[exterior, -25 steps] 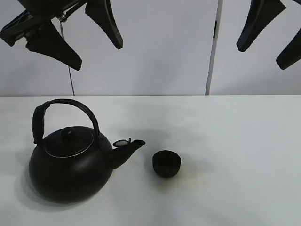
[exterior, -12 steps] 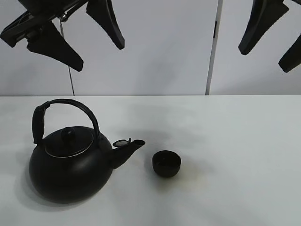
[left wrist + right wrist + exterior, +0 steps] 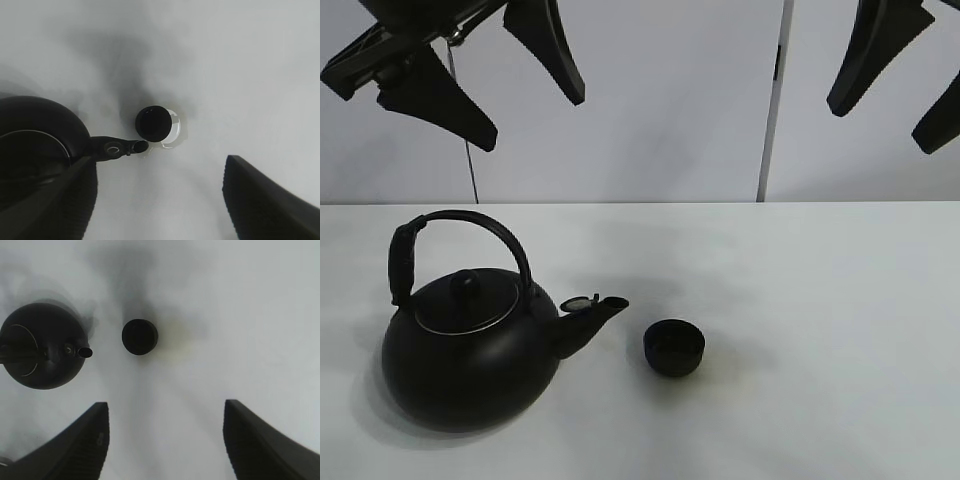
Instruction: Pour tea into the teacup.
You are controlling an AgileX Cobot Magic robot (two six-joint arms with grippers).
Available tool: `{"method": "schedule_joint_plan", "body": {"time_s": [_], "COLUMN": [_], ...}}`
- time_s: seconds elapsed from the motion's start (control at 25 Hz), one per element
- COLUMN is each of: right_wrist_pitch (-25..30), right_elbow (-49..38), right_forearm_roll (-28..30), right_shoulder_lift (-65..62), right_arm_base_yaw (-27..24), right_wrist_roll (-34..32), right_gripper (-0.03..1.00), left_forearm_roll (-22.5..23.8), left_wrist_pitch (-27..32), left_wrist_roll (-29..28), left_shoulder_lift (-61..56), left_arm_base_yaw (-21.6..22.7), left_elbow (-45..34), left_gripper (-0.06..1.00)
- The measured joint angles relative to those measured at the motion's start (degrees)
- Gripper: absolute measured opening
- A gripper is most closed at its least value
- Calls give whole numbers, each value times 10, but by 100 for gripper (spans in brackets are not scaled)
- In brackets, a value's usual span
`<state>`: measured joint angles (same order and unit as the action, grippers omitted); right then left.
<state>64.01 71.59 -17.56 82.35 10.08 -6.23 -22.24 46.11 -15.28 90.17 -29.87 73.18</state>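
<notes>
Standing on the white table (image 3: 840, 300), the kettle (image 3: 470, 360) is the landmark, untouched, spout aimed at the teacup (image 3: 674, 347) just beyond its tip. High above the kettle hangs the left gripper (image 3: 480, 75), jaws spread wide and empty; the right gripper (image 3: 895, 75) hangs apart, also parted and empty. Pouring hasn't begun: next, the handle (image 3: 460, 225) needs grasping.

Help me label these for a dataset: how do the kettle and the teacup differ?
The kettle is far larger than the teacup. The kettle has an arched handle, knobbed lid and spout; the teacup is handleless and open-topped. The kettle is round-bellied, the teacup low and bowl-like. Both are black and stand upright on the white table.
</notes>
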Motion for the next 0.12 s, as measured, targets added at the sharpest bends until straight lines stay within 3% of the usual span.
{"method": "schedule_joint_plan", "body": {"time_s": [0.12], "right_wrist_pitch": [-2], "right_elbow": [0], "right_forearm_roll": [0], "right_shoulder_lift": [0], "right_arm_base_yaw": [0], "right_wrist_roll": [0], "right_gripper": [45], "left_forearm_roll": [0], "left_wrist_pitch": [0], "left_wrist_roll": [0], "left_shoulder_lift": [0], "left_arm_base_yaw": [0], "left_elbow": [0], "left_gripper": [51]}}
